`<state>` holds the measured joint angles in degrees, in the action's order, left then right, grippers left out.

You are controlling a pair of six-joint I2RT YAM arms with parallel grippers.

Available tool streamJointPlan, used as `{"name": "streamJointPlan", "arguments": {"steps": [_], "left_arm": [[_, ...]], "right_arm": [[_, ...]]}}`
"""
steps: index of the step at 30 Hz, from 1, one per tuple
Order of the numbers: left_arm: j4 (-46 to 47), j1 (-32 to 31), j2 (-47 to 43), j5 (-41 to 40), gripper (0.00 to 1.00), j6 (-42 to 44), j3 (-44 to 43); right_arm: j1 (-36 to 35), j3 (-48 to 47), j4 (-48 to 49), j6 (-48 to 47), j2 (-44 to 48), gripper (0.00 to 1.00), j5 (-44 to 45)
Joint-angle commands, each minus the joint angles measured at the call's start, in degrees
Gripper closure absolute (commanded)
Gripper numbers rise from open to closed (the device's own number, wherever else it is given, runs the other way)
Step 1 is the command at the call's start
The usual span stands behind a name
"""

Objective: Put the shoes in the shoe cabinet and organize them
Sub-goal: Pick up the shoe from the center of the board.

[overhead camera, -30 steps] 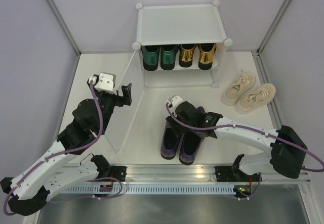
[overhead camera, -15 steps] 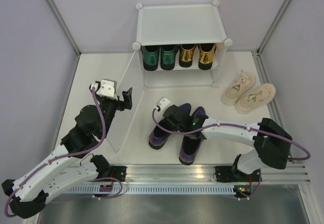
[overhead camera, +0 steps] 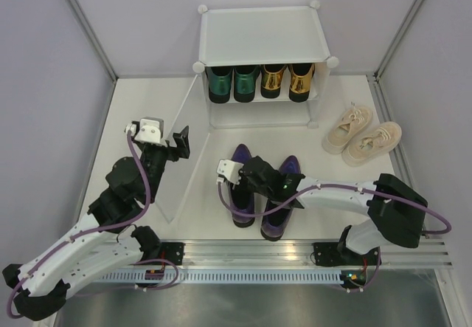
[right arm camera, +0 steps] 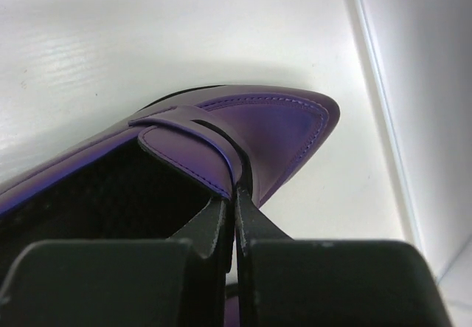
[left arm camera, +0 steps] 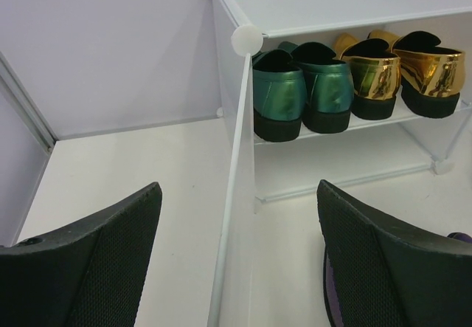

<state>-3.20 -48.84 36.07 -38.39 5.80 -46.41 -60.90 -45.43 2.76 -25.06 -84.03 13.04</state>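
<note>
One purple shoe (right arm camera: 273, 128) is pinched shut in the right gripper (right arm camera: 234, 201), left gripper (overhead camera: 181, 141) open and empty; next, probably its release on the floor beside the other purple shoe.

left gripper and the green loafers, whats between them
In the left wrist view, the open door's edge runs from the left gripper to the cabinet corner beside the green loafers; otherwise bare floor.

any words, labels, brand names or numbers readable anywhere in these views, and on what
None: no text can be read in any view. The shoe cabinet, green loafers, gold loafers, purple shoe and beige sneakers show no lettering, logo or number.
</note>
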Motion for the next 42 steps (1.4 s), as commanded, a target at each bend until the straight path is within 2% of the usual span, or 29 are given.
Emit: {"name": "streamJointPlan", "arguments": {"steps": [1,3,6,8,9,12,14,15,17,18,22,23,26,27,29,31,32,36,41,42], "left_arm": [[1.97,0.24,-0.39,-0.9,0.12,1.84,0.62],[2.06,0.24,-0.39,-1.07,0.12,2.11,0.62],[2.06,0.24,-0.57,-1.25,0.12,2.46,0.62],[2.06,0.23,-0.83,-0.99,0.12,2.28,0.62],[1.97,0.24,-0.92,-0.9,0.12,2.2,0.71],[1.97,0.24,-0.74,-0.81,0.13,2.37,0.71],[2.06,0.24,-0.74,-0.98,0.13,2.37,0.71],[1.97,0.24,-0.83,-1.07,0.13,2.46,0.8],[2.15,0.24,-0.92,-1.33,0.13,2.63,0.8],[2.15,0.24,-1.01,-1.33,0.13,2.63,0.8],[2.23,0.24,-1.27,-1.16,0.13,2.55,0.8],[2.15,0.24,-1.27,-1.16,0.13,2.63,0.8],[2.23,0.24,-1.71,-1.07,0.13,2.55,0.97],[2.58,0.24,-1.71,-1.16,0.13,2.81,1.06],[2.67,0.24,-1.62,-1.25,0.13,3.07,1.15],[2.85,0.24,-1.62,-1.25,0.13,3.16,1.24],[2.85,0.24,-1.71,-1.33,0.13,3.16,1.32],[2.94,0.24,-2.41,-1.69,0.13,3.78,1.76],[5.4,0.15,-2.85,-1.6,0.13,3.95,2.64],[5.57,0.15,-2.68,-1.51,0.13,4.04,2.82]], "right_arm": [[0.17,-4.05,7.86,-8.07,-1.57,0.99,-4.25],[0.52,-4.14,9.62,-9.74,-2.71,0.99,-4.95],[1.14,-5.63,9.1,-9.66,-3.33,0.88,-3.73],[1.23,-6.34,8.84,-7.73,-3.25,0.59,-2.24],[1.23,-6.6,8.66,-6.33,-3.16,0.51,0.73],[1.23,-6.87,7.43,-2.55,-2.2,0.38,3.13],[1.23,-6.69,6.03,1.57,-0.27,0.35,3.4],[1.14,-7.12,5.15,3.68,0.61,0.24,2.27],[1.23,-7.04,3.04,9.4,4.47,0.2,-0.19],[1.14,-6.69,2.69,11.42,5.97,0.02,-1.68],[1.14,-5.72,1.55,23.72,13.87,0.02,-3.56],[1.14,-5.72,0.67,30.27,14.59,0.02,-2.76],[1.14,-6.95,-4.16,39.18,15.65,0.02,0.32],[0.96,-6.26,-4.43,44.95,15.65,0.02,1.1],[0.09,-4.76,-3.38,50.0,15.65,0.02,2.33],[-2.8,-4.75,-4.77,55.63,14.52,0.02,6.19],[-4.12,-5.19,-6.35,57.04,13.99,0.02,11.69],[-10.88,-7.39,-14.0,69.05,11.35,0.02,23.4],[-15.9,-10.98,-22.17,75.94,5.64,0.02,29.13],[-17.48,-13.17,-26.54,77.34,3.46,0.02,32.02]]}}
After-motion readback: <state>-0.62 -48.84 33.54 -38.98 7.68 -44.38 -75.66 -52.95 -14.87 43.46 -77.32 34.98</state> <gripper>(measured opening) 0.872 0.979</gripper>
